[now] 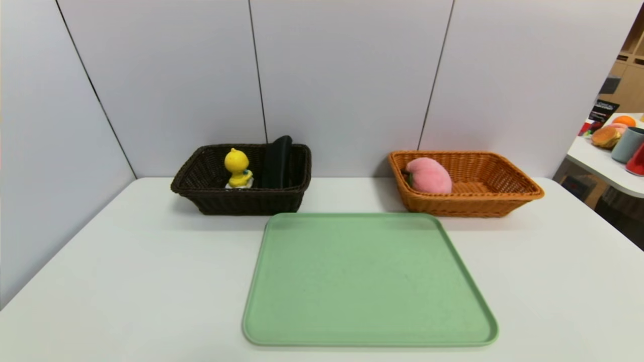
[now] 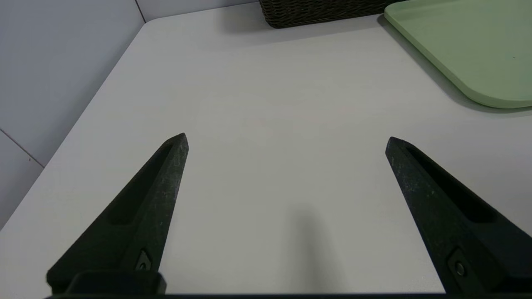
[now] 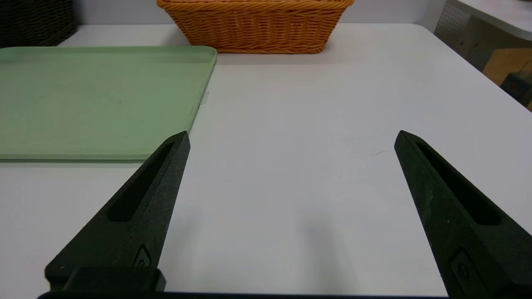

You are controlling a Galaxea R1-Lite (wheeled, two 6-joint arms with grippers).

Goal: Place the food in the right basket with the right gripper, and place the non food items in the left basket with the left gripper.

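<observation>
The dark brown left basket [image 1: 241,193] stands toward the far left part of the white tabletop [image 1: 126,281], close to the back edge. Inside it the yellow duck toy [image 1: 237,168] sits upright on its white car, near the middle, and the black pouch [image 1: 277,162] stands on end just beside it, leaning against the basket's far wall with its top above the rim. Whether duck and pouch touch cannot be told. The basket's front wall hides the car's wheels and the pouch's lower part.

The orange-tan right basket [image 1: 483,198] stands toward the far right part of the tabletop, level with the dark one. The pink plush peach [image 1: 429,175] lies in its left half, with a trace of green leaf at its left end; its stem and tag cannot be made out.

A pale green tray [image 1: 370,329] lies flat at the middle of the tabletop, between the baskets and the near edge, with nothing on it.

Neither arm shows in the head view. The left gripper [image 2: 286,139] hangs over the near left part of the tabletop, jaws spread wide, holding nothing. The right gripper [image 3: 293,135] hangs over the near right part, beside the tray's right edge, jaws likewise wide apart and bare. In the wrist views only the outer walls of the baskets show.

A second table [image 1: 604,166] at the right edge carries small objects, cut off and hard to identify.
</observation>
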